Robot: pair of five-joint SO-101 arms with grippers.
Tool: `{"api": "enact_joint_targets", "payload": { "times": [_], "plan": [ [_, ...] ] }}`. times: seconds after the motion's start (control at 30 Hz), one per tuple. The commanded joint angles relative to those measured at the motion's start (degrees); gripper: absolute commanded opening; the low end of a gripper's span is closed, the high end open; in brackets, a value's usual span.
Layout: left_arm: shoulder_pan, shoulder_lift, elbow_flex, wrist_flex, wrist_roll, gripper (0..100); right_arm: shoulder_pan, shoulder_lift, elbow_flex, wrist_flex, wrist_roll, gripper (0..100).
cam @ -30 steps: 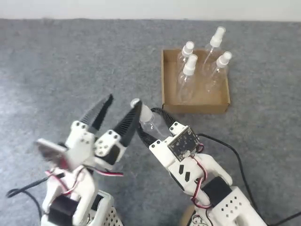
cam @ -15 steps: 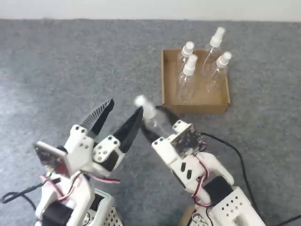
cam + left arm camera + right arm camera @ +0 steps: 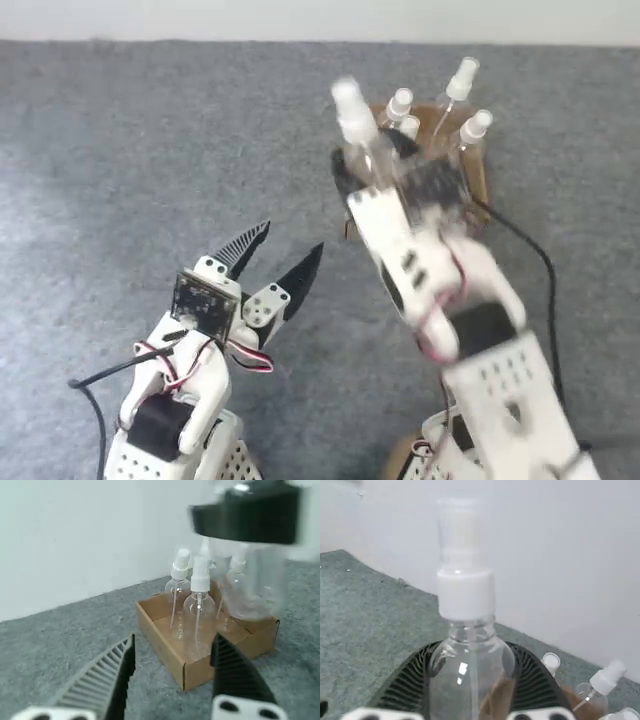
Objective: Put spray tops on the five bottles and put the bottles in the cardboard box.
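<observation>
Right pincer [image 3: 365, 160] clamped on the fifth bottle [image 3: 470, 675], upright between its fingers, spray top [image 3: 466, 592] on. Cardboard box [image 3: 200, 672] sits below and just ahead of that pincer, four bottles [image 3: 197, 605] standing inside. Left pincer [image 3: 290, 240] spread wide, nothing between the tips, box well ahead of it.

A brown cardboard box [image 3: 200, 670], open at the top, sits on the grey surface [image 3: 150, 150] towards its far edge, right of centre. Four clear bottles [image 3: 199, 615] stand upright inside it, close together, each fitted with a white spray top [image 3: 464, 75]. The fifth bottle [image 3: 470, 670], also clear and upright with its white spray top [image 3: 465, 592] on, is gripped at the body by the right end effector [image 3: 470, 690], off the surface at the box's left side.
</observation>
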Motion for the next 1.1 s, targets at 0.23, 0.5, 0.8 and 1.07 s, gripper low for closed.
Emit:
{"api": "enact_joint_targets", "payload": {
  "times": [0.23,0.5,0.8,1.07],
  "plan": [
    [0.3,0.4,0.1,-2.4,-1.2,32,-10.7,22.9,-27.3,19.5,-1.0,0.6],
    [-2.2,0.4,3.2,-7.2,-1.2,32,-15.3,22.8,-33.6,34.5,-3.9,0.6],
    [-3.1,0.5,3.5,-7.7,-1.2,32,-11.6,17.7,-33.4,39.2,-3.8,0.6],
    [-3.0,0.5,3.5,-7.6,-1.2,32,-1.5,12.3,-33.4,38.5,-3.8,0.6]
  ]
}}
